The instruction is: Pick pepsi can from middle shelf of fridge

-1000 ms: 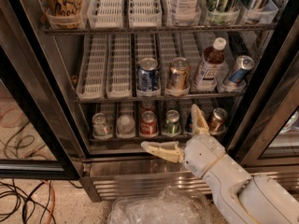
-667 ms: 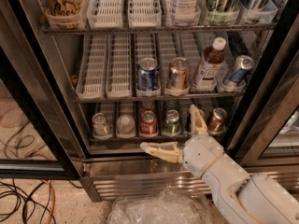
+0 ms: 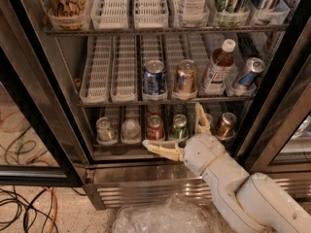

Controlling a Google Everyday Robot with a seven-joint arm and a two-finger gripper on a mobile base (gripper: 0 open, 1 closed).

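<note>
The pepsi can (image 3: pixel 154 79) stands upright at the front of the middle shelf (image 3: pixel 99 74), in the third white lane tray from the left. A copper-gold can (image 3: pixel 185 77) stands right beside it. The fridge (image 3: pixel 58 106) has its door open. My gripper (image 3: pixel 171 124) is open, below the pepsi can and in front of the bottom rack. One finger (image 3: pixel 160 149) points left and the other (image 3: pixel 200 118) points up. It holds nothing.
A brown bottle (image 3: pixel 217 67) and a tilted slim blue-and-silver can (image 3: pixel 248 73) stand right of the copper can. Short cans (image 3: pixel 155 127) fill the bottom rack. The black door frame (image 3: pixel 272 101) is at the right. Crumpled plastic (image 3: pixel 165 220) and cables (image 3: pixel 24 203) lie on the floor.
My gripper has edged slightly left. The cans have not moved.
</note>
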